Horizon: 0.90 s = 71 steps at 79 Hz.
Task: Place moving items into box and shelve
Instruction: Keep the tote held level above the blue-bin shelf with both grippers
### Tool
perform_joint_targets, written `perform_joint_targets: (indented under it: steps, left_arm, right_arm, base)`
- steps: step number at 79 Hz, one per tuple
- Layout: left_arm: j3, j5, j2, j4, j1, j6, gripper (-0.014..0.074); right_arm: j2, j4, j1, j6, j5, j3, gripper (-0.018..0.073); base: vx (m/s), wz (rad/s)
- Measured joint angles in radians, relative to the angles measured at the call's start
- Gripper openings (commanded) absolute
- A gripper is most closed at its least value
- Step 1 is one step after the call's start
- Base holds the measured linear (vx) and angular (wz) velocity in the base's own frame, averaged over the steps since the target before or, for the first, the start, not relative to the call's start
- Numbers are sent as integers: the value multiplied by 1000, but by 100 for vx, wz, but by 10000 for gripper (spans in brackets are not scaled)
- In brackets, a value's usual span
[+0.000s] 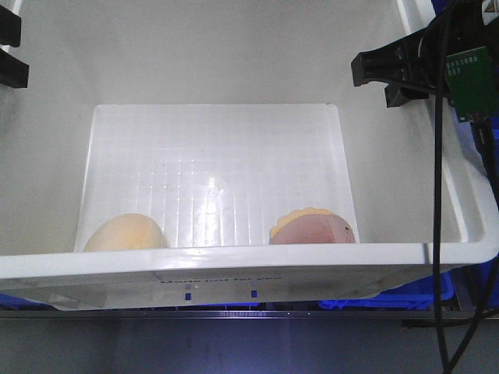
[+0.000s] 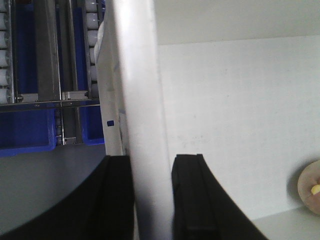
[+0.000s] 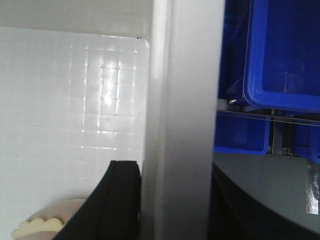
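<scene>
The left gripper (image 2: 152,167) and the right gripper (image 3: 172,172) each pinch a side wall of the box (image 1: 234,261). Inside, the cream lump (image 1: 125,234) and pink ball (image 1: 312,231) sit half hidden behind its near rim.

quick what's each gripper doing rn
Left gripper: closed on the box, fingers either side of its left wall.
Right gripper: closed on the box's right wall.
</scene>
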<state>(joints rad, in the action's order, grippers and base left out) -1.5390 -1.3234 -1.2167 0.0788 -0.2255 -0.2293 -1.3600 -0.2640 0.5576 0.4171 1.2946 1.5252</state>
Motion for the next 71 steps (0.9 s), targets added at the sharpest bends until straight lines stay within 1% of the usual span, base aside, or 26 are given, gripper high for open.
perform_joint_targets:
  steps: [71]
  left_arm:
    - [0, 0, 0, 0, 0, 0, -6]
  right_arm:
    - [0, 0, 0, 0, 1, 0, -6]
  base:
    - [8, 3]
